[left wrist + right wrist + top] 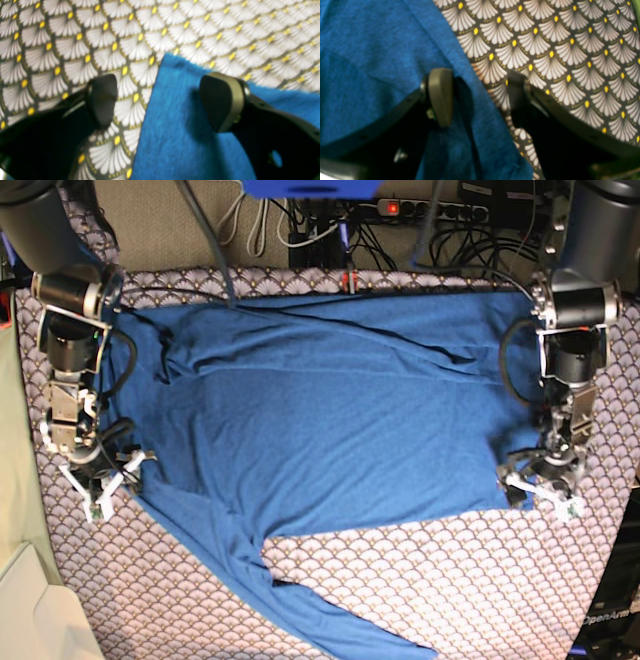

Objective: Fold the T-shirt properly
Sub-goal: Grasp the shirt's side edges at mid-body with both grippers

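Note:
The blue T-shirt [330, 420] lies spread flat on the fan-patterned tablecloth [450, 580], one long sleeve [300, 600] trailing toward the front edge. My left gripper [540, 485] is low at the shirt's hem corner on the right of the base view. In the left wrist view it [162, 100] stands open, one finger [222, 100] over the blue cloth [175, 130], the other over bare tablecloth. My right gripper [105, 480] is at the shirt's opposite edge. Its jaws [478, 96] are apart and straddle the fabric edge [480, 105].
Cables and a power strip [400, 210] run along the table's back edge. A pale beige surface [25, 600] sits beside the table at the front left. Both arm columns [575, 300] [70, 300] stand at the back corners over the shirt's edges.

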Available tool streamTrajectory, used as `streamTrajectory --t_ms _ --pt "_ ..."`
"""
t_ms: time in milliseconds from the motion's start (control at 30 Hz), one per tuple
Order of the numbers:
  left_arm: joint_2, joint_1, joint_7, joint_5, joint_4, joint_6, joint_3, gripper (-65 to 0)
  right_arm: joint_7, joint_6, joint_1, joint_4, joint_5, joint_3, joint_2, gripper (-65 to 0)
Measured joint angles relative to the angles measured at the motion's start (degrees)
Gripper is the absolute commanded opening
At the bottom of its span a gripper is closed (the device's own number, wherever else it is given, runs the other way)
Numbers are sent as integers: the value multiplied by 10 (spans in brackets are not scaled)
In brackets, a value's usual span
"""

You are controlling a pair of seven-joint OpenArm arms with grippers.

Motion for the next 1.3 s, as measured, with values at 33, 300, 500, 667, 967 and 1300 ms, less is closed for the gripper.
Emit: streamTrajectory --t_ms 33,300,500,667,967,1300 --pt "8 -4 -12 11 -9 2 0 -110 0 0 0 0 0 0 -1 -339" --pt "32 -14 -39 34 -33 -8 0 -114 0 0 0 0 1 0 -2 -339" --pt "32 -7 -54 34 -35 -8 -2 -135 0 0 0 0 1 0 -2 -342" --pt "24 -1 -57 32 -33 -4 -4 -417 0 0 0 0 1 0 -2 -369" --pt "24 -1 -55 27 -33 1 -4 -645 0 0 0 0 0 -1 -5 -650" --pt "24 0 -53 27 -31 0 -4 -647 0 0 0 0 0 0 -5 -650"
